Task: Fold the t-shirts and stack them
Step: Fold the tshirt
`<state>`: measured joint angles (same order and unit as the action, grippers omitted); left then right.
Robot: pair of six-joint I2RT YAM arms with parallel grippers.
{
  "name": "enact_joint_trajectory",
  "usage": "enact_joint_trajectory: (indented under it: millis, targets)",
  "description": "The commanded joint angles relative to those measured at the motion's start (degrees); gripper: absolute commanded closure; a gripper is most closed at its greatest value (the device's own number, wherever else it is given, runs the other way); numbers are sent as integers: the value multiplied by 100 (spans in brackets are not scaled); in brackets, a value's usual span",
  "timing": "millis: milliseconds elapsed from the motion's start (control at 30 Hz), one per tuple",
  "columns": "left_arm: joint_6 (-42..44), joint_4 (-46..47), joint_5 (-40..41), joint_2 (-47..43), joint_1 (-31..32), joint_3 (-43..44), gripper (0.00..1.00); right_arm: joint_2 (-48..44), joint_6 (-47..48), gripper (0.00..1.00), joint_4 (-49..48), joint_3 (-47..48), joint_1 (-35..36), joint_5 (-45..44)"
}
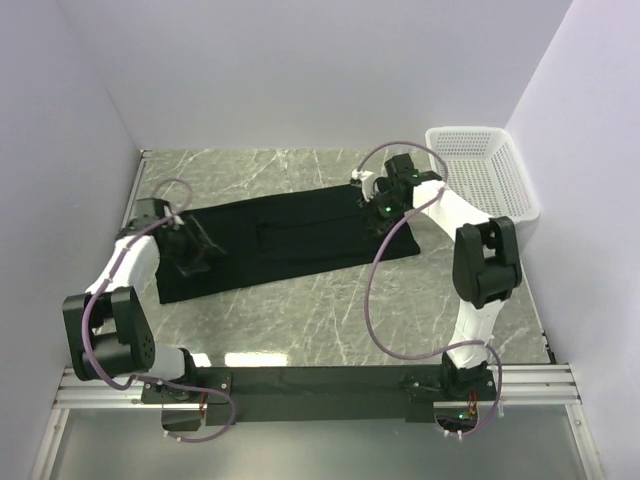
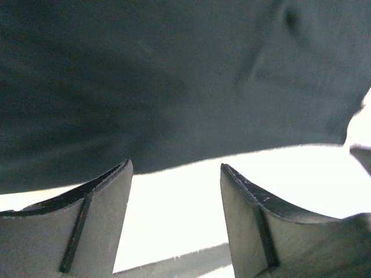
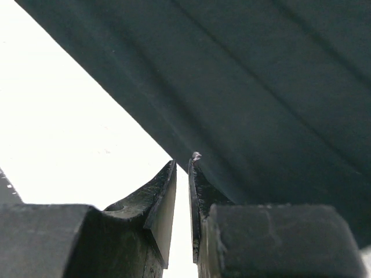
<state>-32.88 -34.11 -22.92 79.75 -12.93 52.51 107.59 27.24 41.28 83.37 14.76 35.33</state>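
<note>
The shirt (image 1: 285,240) lies flat as a long black band slanting across the tabletop (image 1: 300,320), its left end nearer the arms and its right end nearer the basket (image 1: 480,170).

The left pincer (image 2: 174,168) hangs low over the left end, spread wide, with the cloth's edge just beyond its tips and nothing between them. The right pincer (image 3: 182,159) is at the right end, drawn in to a thin slit. The shirt's edge runs right up to its tips, but I cannot tell whether any cloth is nipped there.

The step looks like taking both ends for a fold. To do it well, the left pincer should push its tips under the hem before closing, so it catches every layer. Both ends should then lift evenly and keep the band taut, so it does not sag and crease.
</note>
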Motion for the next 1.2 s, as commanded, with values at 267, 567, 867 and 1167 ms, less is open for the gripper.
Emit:
enact_joint_trajectory:
  millis: [267, 567, 867, 1167]
  targets:
    - [-720, 1240, -521, 514, 660, -725, 44, 948, -553, 79, 188, 531, 123, 131]
    - [-491, 924, -152, 1104, 686, -646, 45, 983, -904, 80, 179, 452, 325, 1028]
    - [-482, 897, 86, 1395, 678, -655, 45, 1563, -1493, 80, -41, 785, 352, 125]
    - [-421, 756, 253, 1360, 678, -637, 45, 1722, -1786, 80, -191, 900, 238, -537]
